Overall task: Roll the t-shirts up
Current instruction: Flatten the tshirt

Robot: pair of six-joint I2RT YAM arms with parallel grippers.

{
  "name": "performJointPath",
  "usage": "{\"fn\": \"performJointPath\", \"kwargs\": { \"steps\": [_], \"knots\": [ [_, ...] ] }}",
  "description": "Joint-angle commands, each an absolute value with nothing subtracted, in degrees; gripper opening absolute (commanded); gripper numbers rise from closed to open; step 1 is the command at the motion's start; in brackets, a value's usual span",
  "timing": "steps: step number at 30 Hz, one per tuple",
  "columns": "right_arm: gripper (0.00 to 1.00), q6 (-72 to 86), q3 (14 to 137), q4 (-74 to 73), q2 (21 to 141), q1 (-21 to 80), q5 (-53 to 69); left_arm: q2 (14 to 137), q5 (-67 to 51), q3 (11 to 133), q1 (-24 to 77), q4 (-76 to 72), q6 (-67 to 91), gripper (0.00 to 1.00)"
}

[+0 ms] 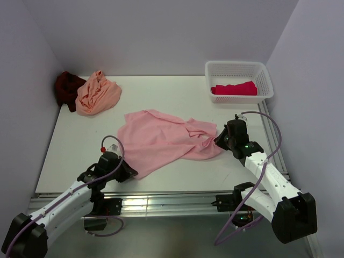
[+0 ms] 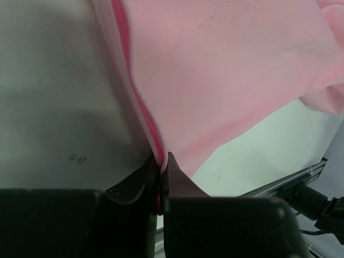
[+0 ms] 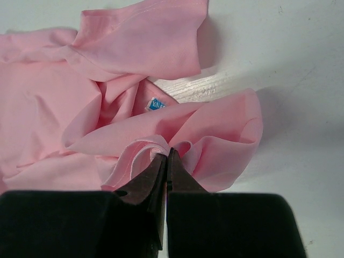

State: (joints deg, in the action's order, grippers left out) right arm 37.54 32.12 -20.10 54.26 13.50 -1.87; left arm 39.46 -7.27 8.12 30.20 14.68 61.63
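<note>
dark maroon t-shirt (image 1: 66,88) and peach-orange t-shirt (image 1: 98,92), crumpled, touching, at the table (image 1: 177,94) 10 o'clock corner. light pink t-shirt (image 1: 161,140), mid-table, long axis 9 to 3 o'clock, collar end toward 3; left gripper (image 1: 131,173) pinched closed on its hem corner, right gripper (image 1: 216,141) clamped tight on a bunched fold by the collar. crimson-pink t-shirt (image 1: 235,88) in white basket (image 1: 236,64), 2 o'clock.

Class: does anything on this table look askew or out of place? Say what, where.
The light pink t-shirt lies skewed at centre, its right end bunched. The peach t-shirt and dark maroon t-shirt sit crumpled in the far left corner.
</note>
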Motion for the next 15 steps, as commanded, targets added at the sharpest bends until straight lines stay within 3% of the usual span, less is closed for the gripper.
{"fn": "performJointPath", "kwargs": {
  "steps": [1,9,13,15],
  "knots": [
    [0.00,36.48,32.43,-18.19,54.06,13.10,-1.58,38.94,-4.22,10.89,30.59,17.84,62.23,0.10],
    [0.00,35.68,32.69,-18.98,53.79,13.10,-2.02,38.67,-8.43,14.41,30.67,19.07,62.23,0.13],
    [0.00,35.68,32.52,-18.81,53.79,13.18,-2.29,38.58,-9.75,17.92,30.85,22.05,62.32,0.36],
    [0.00,35.60,32.43,-18.90,53.88,13.10,-2.02,37.80,-10.02,18.89,30.76,22.32,62.49,0.38]
  ]
}}
